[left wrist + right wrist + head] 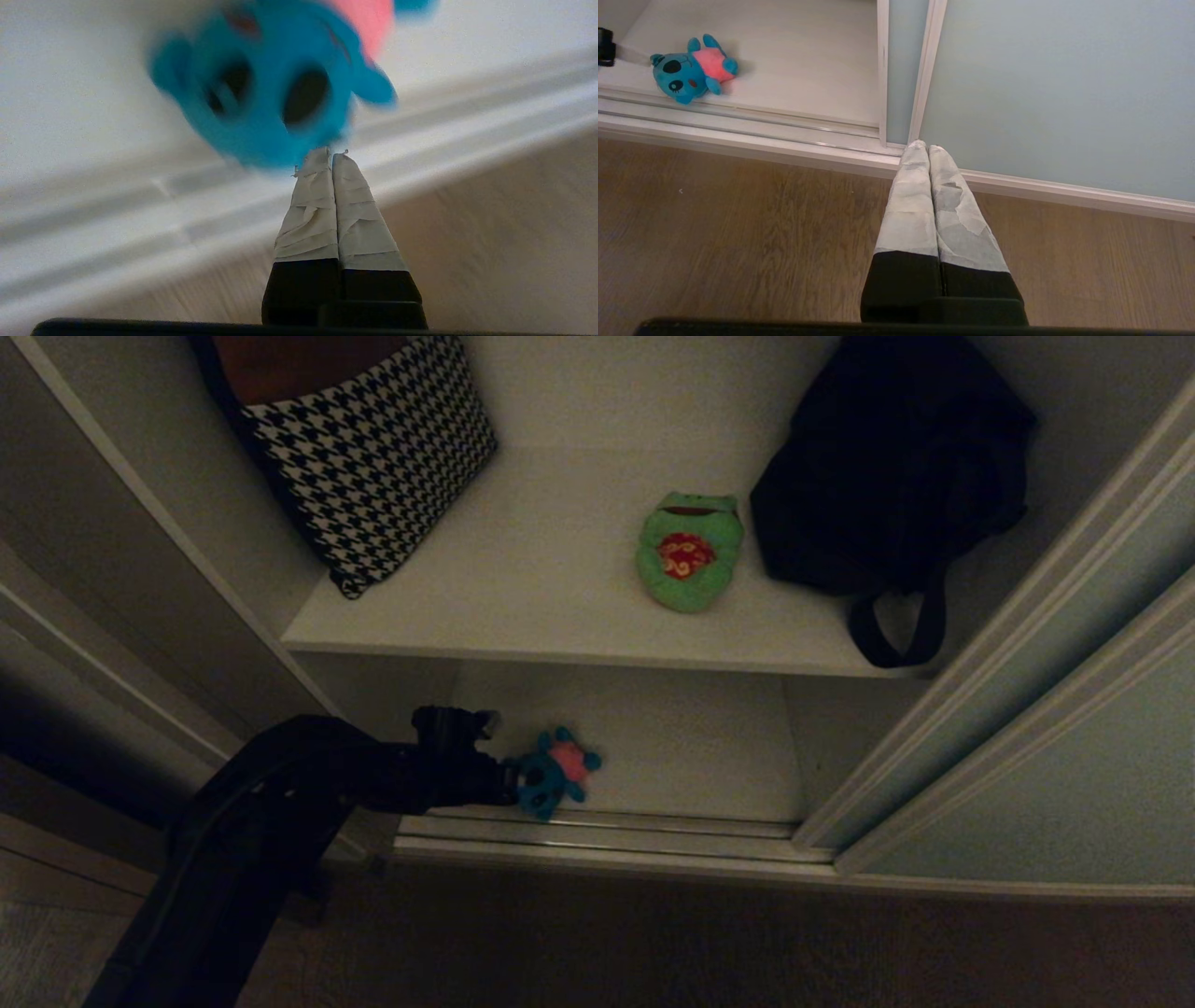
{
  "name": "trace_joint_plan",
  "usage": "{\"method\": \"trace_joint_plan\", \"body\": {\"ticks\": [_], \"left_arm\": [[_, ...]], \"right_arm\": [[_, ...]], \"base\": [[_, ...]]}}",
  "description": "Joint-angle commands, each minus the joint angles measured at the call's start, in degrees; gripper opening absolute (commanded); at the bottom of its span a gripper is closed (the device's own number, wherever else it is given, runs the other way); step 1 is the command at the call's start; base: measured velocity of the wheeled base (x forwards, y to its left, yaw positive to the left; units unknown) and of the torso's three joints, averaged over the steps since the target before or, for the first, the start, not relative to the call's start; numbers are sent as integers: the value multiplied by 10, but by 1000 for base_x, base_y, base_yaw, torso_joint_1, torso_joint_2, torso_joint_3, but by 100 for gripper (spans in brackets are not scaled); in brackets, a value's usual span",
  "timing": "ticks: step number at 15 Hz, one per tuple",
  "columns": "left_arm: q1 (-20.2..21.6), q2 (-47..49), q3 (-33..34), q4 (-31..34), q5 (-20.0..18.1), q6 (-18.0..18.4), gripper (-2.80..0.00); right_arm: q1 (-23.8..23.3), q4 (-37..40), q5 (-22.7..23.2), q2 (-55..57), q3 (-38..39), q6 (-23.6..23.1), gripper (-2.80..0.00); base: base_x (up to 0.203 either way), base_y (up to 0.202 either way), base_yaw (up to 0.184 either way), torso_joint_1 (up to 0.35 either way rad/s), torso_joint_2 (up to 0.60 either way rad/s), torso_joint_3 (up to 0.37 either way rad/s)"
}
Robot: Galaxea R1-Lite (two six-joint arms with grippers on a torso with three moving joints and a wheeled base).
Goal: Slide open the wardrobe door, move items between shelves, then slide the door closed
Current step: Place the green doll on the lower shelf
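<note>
Two shelves show inside the wardrobe, with the sliding wardrobe door [1055,747] pushed off to the right on its floor rail [597,835]. On the upper shelf [523,607] a houndstooth cushion [373,453] leans at the left wall, a black bag [887,467] slumps at the right, and the green soft toy [689,553] with its red mark lies between them, just beside the bag. The lower shelf [691,747] carries the teal-blue soft toy [557,773] at its front edge, by the rail. The left tool [325,156], clenched with its taped fingers pressed together, has its tips at the toy's head; I cannot tell whether it pinches any fabric. The right tool [924,148] hangs low over the wooden floor [738,224] before the door, also clenched and holding nothing.
</note>
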Motion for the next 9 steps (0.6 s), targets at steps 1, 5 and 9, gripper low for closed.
{"method": "trace_joint_plan", "body": {"ticks": [1,5,9], "left_arm": [[0,-18,-7,80,-33,-8,-280],[0,-1,-67,219,-37,7,-280],[2,37,-68,129,13,58,-280]], "right_arm": [[0,0,0,0,0,-1,-280],[0,0,0,1,0,-1,-280],[0,0,0,0,0,-1,-280]], "base": [[0,0,0,0,0,0],[0,0,0,0,0,0],[0,0,0,0,0,0]]}}
